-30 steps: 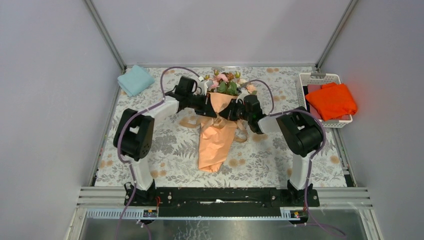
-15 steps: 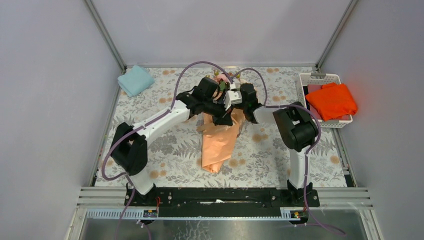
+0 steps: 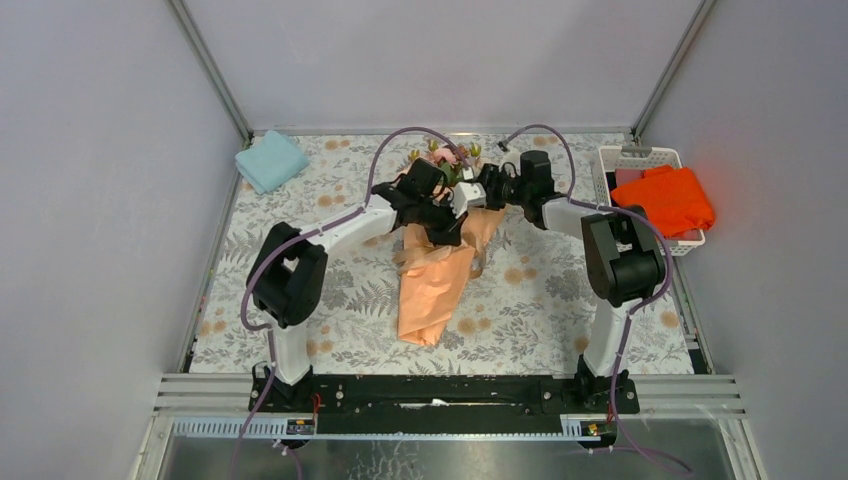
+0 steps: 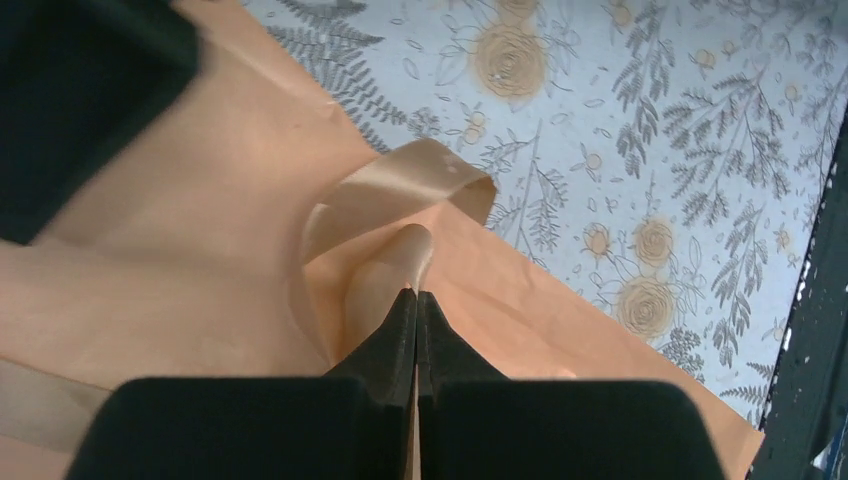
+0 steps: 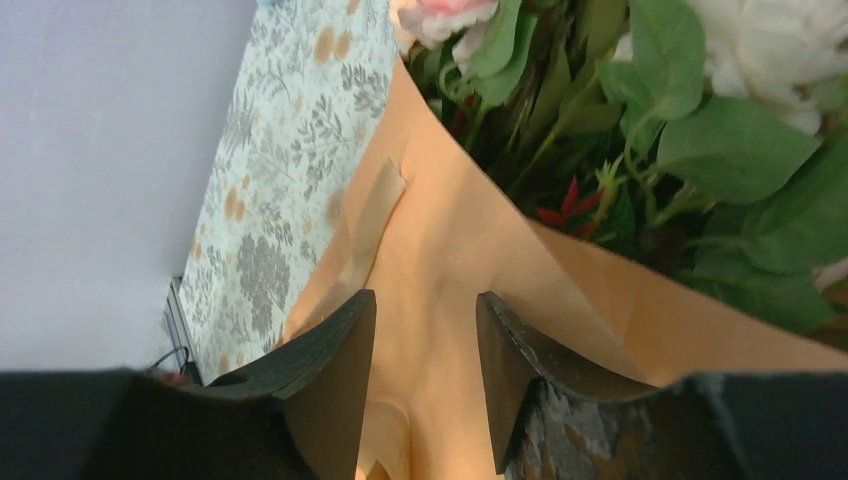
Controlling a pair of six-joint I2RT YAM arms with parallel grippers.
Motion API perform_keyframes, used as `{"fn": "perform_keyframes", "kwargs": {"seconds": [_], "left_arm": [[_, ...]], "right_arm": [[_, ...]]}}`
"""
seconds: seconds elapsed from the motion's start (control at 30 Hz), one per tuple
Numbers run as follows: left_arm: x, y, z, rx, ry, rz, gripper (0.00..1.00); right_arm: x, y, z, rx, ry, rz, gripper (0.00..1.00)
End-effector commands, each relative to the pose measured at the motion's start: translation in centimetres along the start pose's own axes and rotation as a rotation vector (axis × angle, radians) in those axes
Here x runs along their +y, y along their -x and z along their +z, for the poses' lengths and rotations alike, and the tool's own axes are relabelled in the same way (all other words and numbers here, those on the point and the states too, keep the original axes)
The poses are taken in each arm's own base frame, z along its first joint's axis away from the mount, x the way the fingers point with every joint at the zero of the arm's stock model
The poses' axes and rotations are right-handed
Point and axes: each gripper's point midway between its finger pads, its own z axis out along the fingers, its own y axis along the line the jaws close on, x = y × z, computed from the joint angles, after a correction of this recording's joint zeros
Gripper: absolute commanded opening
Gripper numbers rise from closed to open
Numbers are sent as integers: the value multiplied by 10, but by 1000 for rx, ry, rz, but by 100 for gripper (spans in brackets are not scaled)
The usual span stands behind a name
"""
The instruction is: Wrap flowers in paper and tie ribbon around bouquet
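Tabletop: flat surface under a pale cover printed with grey ferns and tan blossoms. Lying directly on it: bouquet at centre, a peach-orange paper cone with its narrow tail toward the near edge and its pink flowers with green leaves toward the far edge. Also a folded light blue cloth at the far left corner, and a white basket at the far right edge, holding a bright orange cloth.
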Motion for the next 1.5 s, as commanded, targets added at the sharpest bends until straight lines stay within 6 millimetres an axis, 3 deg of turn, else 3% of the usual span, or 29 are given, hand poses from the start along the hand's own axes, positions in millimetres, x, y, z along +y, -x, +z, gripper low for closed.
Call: {"fn": "perform_keyframes", "kwargs": {"seconds": [0.0, 0.13, 0.37, 0.7, 0.87, 1.03, 1.17, 1.27, 1.47], "left_arm": [[41, 38, -13, -132, 89, -48, 0], [57, 42, -24, -167, 112, -117, 0], [54, 50, -33, -198, 100, -159, 0], [40, 98, -78, -288, 120, -183, 0], [40, 95, -82, -287, 143, -204, 0], [49, 84, -77, -265, 175, -226, 0], [47, 86, -78, -274, 162, -257, 0], [39, 88, -76, -280, 113, -284, 0], [40, 74, -71, -262, 83, -317, 0]], "right_arm": [[16, -28, -16, 108, 15, -20, 48], [13, -47, -24, 132, 18, -19, 46], [5, -65, -29, 176, 15, -10, 45], [12, -79, -31, 195, 84, 29, 43], [22, -84, -31, 202, 153, 63, 33], [22, -95, -33, 224, 151, 36, 44], [14, -102, -30, 246, 93, -14, 45], [23, -97, -27, 237, 135, 19, 45], [54, -59, -38, 38, 212, -156, 49]]}}
